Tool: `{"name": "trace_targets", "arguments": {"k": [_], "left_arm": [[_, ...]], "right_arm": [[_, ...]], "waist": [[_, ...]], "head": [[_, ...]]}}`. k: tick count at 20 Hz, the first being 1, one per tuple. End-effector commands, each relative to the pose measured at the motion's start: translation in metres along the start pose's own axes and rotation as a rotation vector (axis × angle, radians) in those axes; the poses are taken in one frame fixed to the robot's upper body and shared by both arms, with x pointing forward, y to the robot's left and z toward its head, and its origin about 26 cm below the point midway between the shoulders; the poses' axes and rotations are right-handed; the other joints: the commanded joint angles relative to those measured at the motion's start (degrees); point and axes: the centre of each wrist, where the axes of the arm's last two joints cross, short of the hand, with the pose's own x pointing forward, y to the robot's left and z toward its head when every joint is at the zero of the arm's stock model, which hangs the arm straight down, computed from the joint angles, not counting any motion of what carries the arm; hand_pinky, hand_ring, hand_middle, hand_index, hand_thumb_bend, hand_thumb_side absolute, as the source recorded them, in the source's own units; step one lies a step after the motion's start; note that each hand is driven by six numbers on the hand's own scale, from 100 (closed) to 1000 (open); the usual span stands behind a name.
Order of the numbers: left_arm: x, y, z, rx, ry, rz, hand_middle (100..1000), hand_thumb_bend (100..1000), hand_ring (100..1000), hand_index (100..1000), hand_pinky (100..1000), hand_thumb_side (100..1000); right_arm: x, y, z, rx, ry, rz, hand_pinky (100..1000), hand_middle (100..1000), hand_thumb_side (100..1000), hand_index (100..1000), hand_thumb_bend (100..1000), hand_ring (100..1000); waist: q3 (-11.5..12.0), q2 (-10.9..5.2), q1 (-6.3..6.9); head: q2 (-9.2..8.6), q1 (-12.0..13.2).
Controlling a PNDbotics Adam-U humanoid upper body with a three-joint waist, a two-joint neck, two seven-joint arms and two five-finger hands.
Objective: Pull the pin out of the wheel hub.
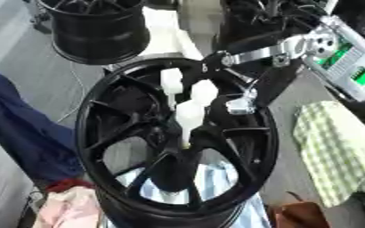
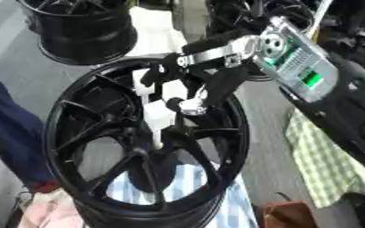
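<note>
Right hand (image 1: 197, 95), fingers open, hovers at the pin (image 1: 185, 138) above the black wheel hub (image 1: 100, 133).

Wheel hub (image 1: 240, 133) glossy black metal, smooth spokes. Pins (image 1: 188, 116) matt white plastic. Robot hand (image 2: 192, 95) black with a shiny silver metal bracket. Checked green-white cloth (image 1: 338, 149), striped blue-white cloth (image 1: 216, 178), brown leather-like bag (image 1: 298, 216).

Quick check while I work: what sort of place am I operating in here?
Probably a wheel workshop or storeroom. A black wheel with white pins at its hub sits in front, the right hand is over it, and another black wheel stands behind on the grey floor.
</note>
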Motion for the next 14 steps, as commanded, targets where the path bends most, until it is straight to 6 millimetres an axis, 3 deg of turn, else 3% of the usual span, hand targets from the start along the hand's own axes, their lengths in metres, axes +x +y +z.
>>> {"name": "trace_targets", "arguments": {"k": [1, 6, 14], "left_arm": [[0.007, -0.002, -0.005, -0.024, -0.016, -0.019, 852, 100, 815, 901, 897, 847], [0.006, -0.002, -0.005, -0.025, -0.015, -0.015, 852, 100, 814, 901, 896, 848], [0.005, -0.002, -0.005, -0.027, -0.012, -0.012, 852, 100, 814, 901, 896, 849]], "right_arm": [[-0.004, -0.008, -0.004, -0.008, 0.025, 0.032, 947, 939, 556, 1000, 100, 961], [-0.028, -0.007, -0.011, -0.007, 0.090, 0.014, 947, 940, 572, 1000, 100, 961], [-0.061, -0.003, -0.004, -0.014, 0.200, -0.004, 956, 955, 582, 1000, 100, 973]], "waist": [[0.05, -0.23, 0.48], [0.33, -0.20, 0.70], [0.49, -0.18, 0.76]], "head": [[-0.14, -0.42], [-0.14, -0.77], [-0.14, -0.88]]}}
